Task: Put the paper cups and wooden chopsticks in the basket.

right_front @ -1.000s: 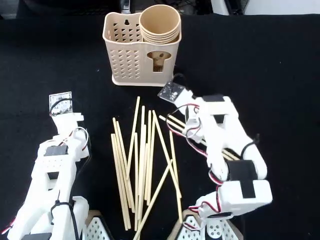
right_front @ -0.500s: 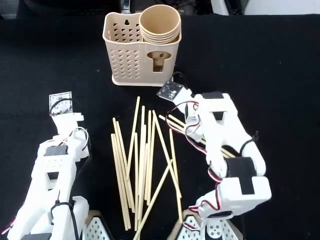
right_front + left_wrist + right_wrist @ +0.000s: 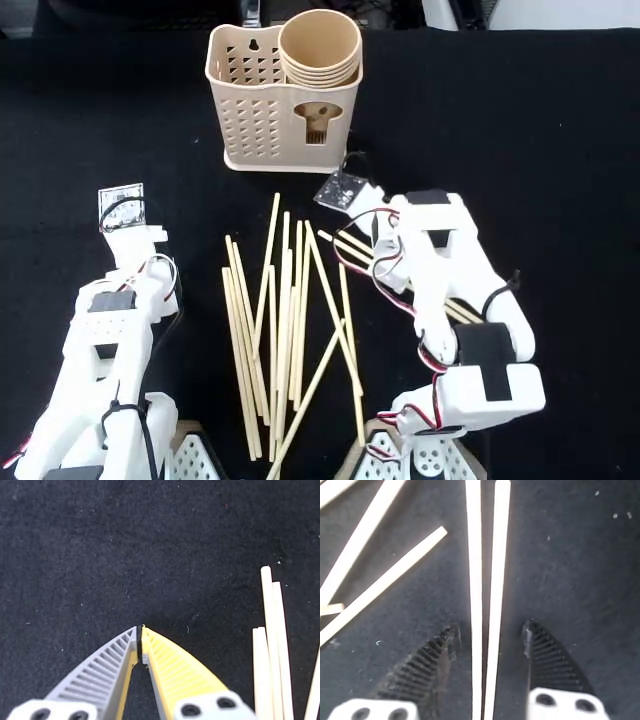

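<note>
Black table (image 3: 560,150), two white arms, cups already in the basket, chopsticks loose on the cloth.

The right arm (image 3: 450,290) fills the lower right of the high view and the left arm (image 3: 110,340) the lower left. At upper centre stands the basket (image 3: 255,125), with the stacked paper cups (image 3: 320,45) in its right compartment. The wooden chopsticks (image 3: 285,330) lie scattered at centre, between the arms. The right gripper (image 3: 490,630) is spread wide, straddling a pair of chopsticks (image 3: 499,555) without touching them. The left gripper (image 3: 140,627) is closed on nothing, its tips meeting over bare cloth.
</note>
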{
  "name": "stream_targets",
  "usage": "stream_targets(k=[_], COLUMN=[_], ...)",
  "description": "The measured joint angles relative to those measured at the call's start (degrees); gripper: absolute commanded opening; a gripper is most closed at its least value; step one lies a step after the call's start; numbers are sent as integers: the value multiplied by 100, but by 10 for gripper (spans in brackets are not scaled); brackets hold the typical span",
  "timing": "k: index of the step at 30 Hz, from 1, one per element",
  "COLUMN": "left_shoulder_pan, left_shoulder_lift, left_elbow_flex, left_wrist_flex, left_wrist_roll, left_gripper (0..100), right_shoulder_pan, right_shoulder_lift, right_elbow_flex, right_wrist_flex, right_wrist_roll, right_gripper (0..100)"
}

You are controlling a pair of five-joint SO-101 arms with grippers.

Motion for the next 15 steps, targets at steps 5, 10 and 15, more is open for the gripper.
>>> stream_targets(k=[5,10,15], left_shoulder_pan=[0,0,0], left_shoulder_lift=[0,0,0], left_elbow_flex=[0,0,0], left_wrist_flex=[0,0,0], left_wrist_roll=[0,0,0], left_gripper=[29,29,29], right_shoulder_pan=[0,18,35], right_shoulder_lift=[185,651,765], right_elbow_flex=[-9,-510,-633], right_wrist_flex=[-18,35,70], right_wrist_roll=[193,211,211], right_gripper=[206,24,12])
